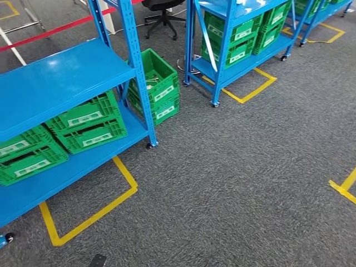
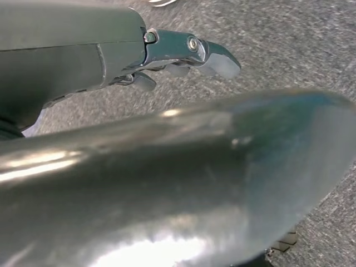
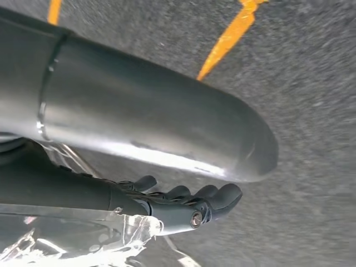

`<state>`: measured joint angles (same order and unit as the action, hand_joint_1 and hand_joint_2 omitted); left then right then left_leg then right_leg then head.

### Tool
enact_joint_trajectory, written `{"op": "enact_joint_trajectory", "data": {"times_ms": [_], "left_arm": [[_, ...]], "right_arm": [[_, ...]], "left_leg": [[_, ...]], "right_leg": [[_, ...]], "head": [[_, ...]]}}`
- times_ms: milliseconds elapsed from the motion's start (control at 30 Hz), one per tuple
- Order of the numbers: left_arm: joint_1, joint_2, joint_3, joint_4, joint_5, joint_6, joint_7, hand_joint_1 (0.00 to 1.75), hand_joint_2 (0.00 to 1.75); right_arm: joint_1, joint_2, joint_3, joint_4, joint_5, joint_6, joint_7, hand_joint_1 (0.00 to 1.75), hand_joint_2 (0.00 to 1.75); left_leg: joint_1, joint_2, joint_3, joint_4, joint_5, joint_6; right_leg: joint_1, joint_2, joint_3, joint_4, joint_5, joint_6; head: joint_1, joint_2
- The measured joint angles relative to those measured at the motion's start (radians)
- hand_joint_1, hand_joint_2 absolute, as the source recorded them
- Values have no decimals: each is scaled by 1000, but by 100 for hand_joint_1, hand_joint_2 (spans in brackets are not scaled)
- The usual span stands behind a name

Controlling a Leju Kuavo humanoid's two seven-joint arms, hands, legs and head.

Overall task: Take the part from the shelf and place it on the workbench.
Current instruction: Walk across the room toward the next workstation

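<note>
Shelf (image 1: 63,78) nearest on the left is carrying green crates (image 1: 86,125), its part hiding from sight, while the left hand (image 2: 184,53) and right hand (image 3: 189,203) are hanging empty with fingers straight above grey carpet (image 1: 235,183).

1. The right hand (image 3: 184,203) hangs over grey carpet (image 3: 310,111), its thick grey thumb (image 3: 168,119) large in front.
2. Its dark fingers (image 3: 222,196) lie straight and side by side, holding nothing.
3. Yellow floor tape (image 3: 226,39) runs across the carpet, toward 1 o'clock from the thumb.
4. Crinkled clear plastic (image 3: 105,236) sits by the wrist.
</note>
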<state>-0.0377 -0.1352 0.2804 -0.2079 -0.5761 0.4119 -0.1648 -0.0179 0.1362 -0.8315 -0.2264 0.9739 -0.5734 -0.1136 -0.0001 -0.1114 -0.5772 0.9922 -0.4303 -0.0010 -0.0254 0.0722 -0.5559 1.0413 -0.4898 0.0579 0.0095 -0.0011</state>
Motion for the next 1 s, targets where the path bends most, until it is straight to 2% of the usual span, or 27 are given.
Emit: {"op": "enact_joint_trajectory", "data": {"times_ms": [33,67,100,167,200,233,267,300,333,367,400,467,500,533,600,633,667,733,767,800,833,867,900,967,1000], "left_arm": [[1,0,0,0,0,0,0,0,0],[4,1,0,0,0,0,0,0,0],[7,1,1,1,0,0,0,0,0],[8,3,2,1,-1,-1,1,0,0],[5,3,2,1,-2,-2,1,0,0],[3,2,2,1,-2,-3,1,0,0],[1,1,2,1,-3,-5,1,0,0],[2,0,2,1,-4,-5,1,0,0],[3,0,2,1,-4,-6,1,0,0],[4,0,2,1,-4,-6,1,0,0],[5,0,3,2,-4,-6,1,0,0],[1,0,3,2,-4,-6,2,0,0],[-1,0,3,2,-4,-6,2,0,0],[-2,0,3,2,-4,-6,2,0,0],[2,0,4,2,-4,-6,2,0,0],[6,0,5,2,-3,-5,2,0,0],[6,1,6,2,-3,-5,2,0,0],[3,0,6,2,-2,-5,2,0,0],[1,0,6,2,-3,-5,2,0,0],[1,-1,6,2,-3,-5,2,0,0],[2,-1,6,2,-3,-5,2,0,0],[3,-1,6,2,-3,-5,2,0,0],[4,-1,6,2,-2,-5,2,0,0],[3,-1,6,2,-2,-6,2,0,0],[1,-1,6,2,-2,-6,2,0,0]], "right_arm": [[-1,0,0,1,1,0,0,0,0],[-2,0,0,1,3,0,0,0,0],[-3,0,0,1,4,0,1,0,0],[-2,0,0,1,6,0,0,0,0],[-1,0,0,1,6,0,0,0,0],[1,0,0,1,7,0,0,0,0],[2,0,0,1,7,0,0,0,0],[2,0,0,1,7,0,0,0,0],[2,0,0,1,8,0,0,0,0],[1,0,0,1,8,0,0,0,0],[0,0,1,1,8,0,0,0,0],[0,0,1,1,10,1,0,0,0],[0,0,1,1,10,1,0,0,0],[-1,0,1,1,11,2,0,0,0],[-7,0,1,1,11,3,0,0,0],[-10,0,1,1,11,3,0,0,0],[-12,0,2,1,11,3,-1,0,0],[-10,0,2,2,11,3,-2,0,0],[-8,0,2,2,11,3,-2,0,0],[-6,0,2,2,11,3,-1,0,0],[-5,0,2,2,11,3,-1,0,0],[-4,0,2,2,11,3,-1,0,0],[-4,0,2,2,11,3,-1,0,0],[-4,0,2,2,11,3,-1,0,0],[-5,0,2,3,11,3,-2,0,0]], "left_leg": [[1,-10,-5,2,2,-7],[3,-19,-8,1,4,-12],[4,-15,-12,4,2,-17],[2,31,-37,53,-30,-25],[1,63,-63,107,-61,-28],[0,84,-96,175,-94,-30],[1,93,-127,237,-118,-31],[1,97,-146,276,-126,-31],[1,99,-148,280,-115,-30],[0,103,-130,247,-88,-27],[-2,116,-97,187,-53,-23],[-10,157,-32,64,-9,-13],[-13,172,-15,29,-2,-9],[-16,174,-9,13,-4,-5],[-14,153,-9,5,-3,3],[-10,143,-6,2,-1,8],[-6,133,-3,-2,1,13],[-2,110,-2,-4,2,19],[-1,96,-3,-4,3,20],[-1,83,-3,-4,3,20],[-1,69,-2,-4,3,20],[0,55,-1,-3,3,19],[1,41,0,-2,3,17],[2,14,-2,2,4,8],[2,3,-6,5,5,1]], "right_leg": [[1,1,5,-10,-2,-8],[3,-8,5,-7,-2,-16],[3,-19,6,-8,0,-23],[5,-42,7,-12,4,-37],[7,-55,7,-12,4,-41],[10,-69,7,-13,3,-45],[12,-84,7,-13,1,-48],[14,-99,8,-13,0,-50],[15,-112,9,-13,-2,-51],[16,-125,12,-13,-3,-51],[17,-136,16,-13,-6,-50],[23,-158,22,-11,-14,-43],[25,-169,24,-11,-17,-38],[28,-180,27,-12,-19,-34],[28,-195,32,-15,-23,-25],[28,-184,32,-7,-32,-20],[26,-161,22,20,-50,-15],[22,-102,-31,135,-109,-8],[20,-85,-66,204,-136,-6],[20,-78,-93,252,-147,-5],[20,-75,-105,266,-139,-5],[19,-72,-97,238,-111,-5],[17,-63,-73,176,-71,-5],[9,-17,-16,47,-17,-5],[6,1,2,10,-9,-7]], "head": [[0,0],[-1,0],[0,0],[-7,0],[-10,0],[-13,0],[-13,0],[-13,0],[-13,0],[-13,0],[-13,0],[-14,0],[-14,0],[-14,0],[-13,0],[-12,0],[-10,0],[-5,0],[-3,0],[-2,0],[-2,0],[-2,0],[-2,0],[-2,0],[-3,0]]}}
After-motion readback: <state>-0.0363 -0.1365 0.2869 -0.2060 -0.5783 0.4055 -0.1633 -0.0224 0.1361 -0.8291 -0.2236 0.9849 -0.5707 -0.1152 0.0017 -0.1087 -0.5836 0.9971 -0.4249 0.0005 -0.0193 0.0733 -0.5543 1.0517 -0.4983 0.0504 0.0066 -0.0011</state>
